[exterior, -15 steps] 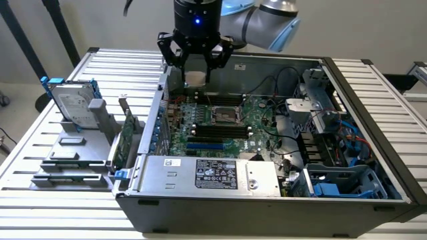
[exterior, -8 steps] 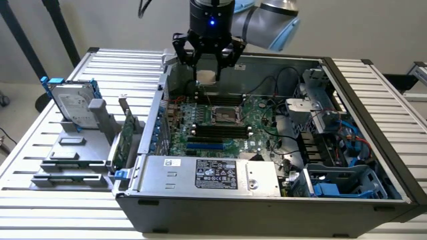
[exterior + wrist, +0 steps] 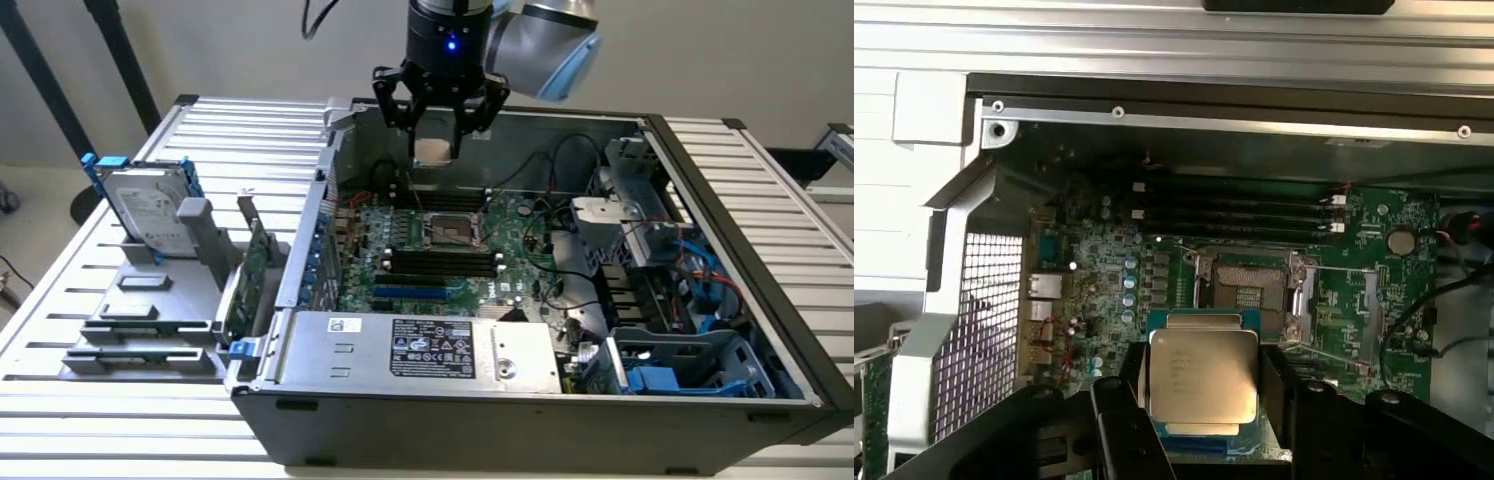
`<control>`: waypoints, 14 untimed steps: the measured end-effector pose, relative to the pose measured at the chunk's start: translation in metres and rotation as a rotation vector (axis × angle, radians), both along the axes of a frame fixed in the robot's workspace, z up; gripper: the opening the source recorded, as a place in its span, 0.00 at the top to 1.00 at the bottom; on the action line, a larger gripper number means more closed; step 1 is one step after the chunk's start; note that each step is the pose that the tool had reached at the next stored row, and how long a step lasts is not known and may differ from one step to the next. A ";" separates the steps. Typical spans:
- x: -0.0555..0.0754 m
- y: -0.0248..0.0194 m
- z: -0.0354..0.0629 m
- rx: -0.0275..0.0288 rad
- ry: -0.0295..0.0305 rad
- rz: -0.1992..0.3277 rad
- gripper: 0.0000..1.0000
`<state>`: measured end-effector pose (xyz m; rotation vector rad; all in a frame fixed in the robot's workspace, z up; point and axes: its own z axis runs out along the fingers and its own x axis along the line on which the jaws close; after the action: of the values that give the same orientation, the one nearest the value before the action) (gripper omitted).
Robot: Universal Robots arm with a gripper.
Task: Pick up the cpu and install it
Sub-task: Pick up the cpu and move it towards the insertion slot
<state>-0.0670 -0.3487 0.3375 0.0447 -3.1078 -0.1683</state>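
The gripper has the cpu clamped between its black fingers, shiny metal top facing the wrist camera. The chip hangs over the open computer case, above the far part of the green motherboard. It is still well above the metal-framed socket, not touching it.
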 end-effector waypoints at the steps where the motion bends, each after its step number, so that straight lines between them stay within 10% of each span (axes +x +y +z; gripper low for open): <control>1: 0.002 0.0022 -0.0010 -0.0035 0.0000 0.000 0.45; 6: 0.012 0.0103 -0.0058 -0.0203 0.0000 -0.003 0.45; 14: 0.021 0.0115 -0.0160 -0.0221 0.0005 -0.050 0.45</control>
<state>-0.0459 -0.3373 0.3215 -0.0328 -3.1114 -0.1351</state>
